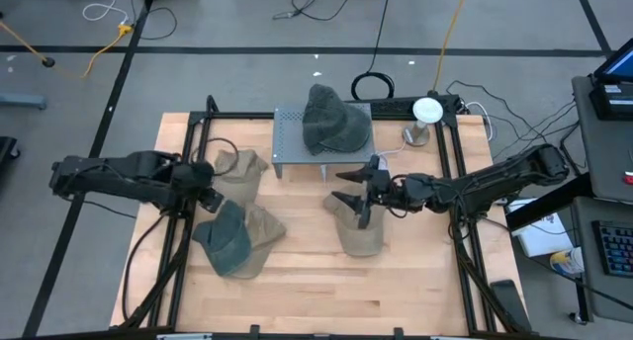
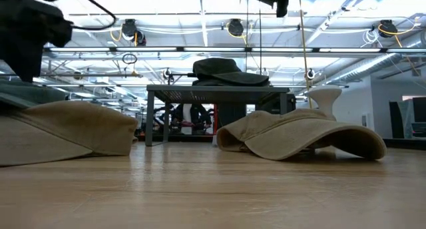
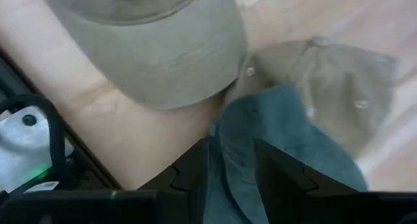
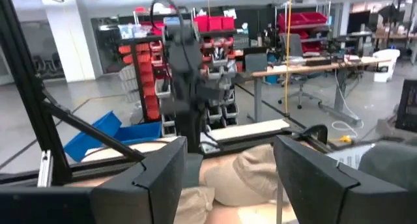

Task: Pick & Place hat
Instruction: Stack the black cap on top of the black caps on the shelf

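Tan cotton cap (image 2: 303, 132) lies lower centre-right of the wooden table (image 1: 297, 281), under the right gripper (image 1: 360, 196), whose fingers stand spread wide, grasping nothing. Left gripper (image 1: 205, 186) hangs at left-centre, part open above a blue-grey cap (image 1: 226, 238) overlapping another tan cap. Dark green hat (image 1: 334, 121) sits on the grey perforated stand (image 1: 287, 142), upper centre.

The high camera looked straight down on the whole pale wooden worktop (image 1: 316, 281). The low camera sat at worktop level, facing the room beyond; both views shared the small grey perforated metal stand (image 1: 297, 142) carrying a dark grey-green cap (image 1: 334, 121). The left wrist camera looked closely down past its dark fingers (image 3: 195, 172). The right wrist camera faced level across the worktop towards the room.
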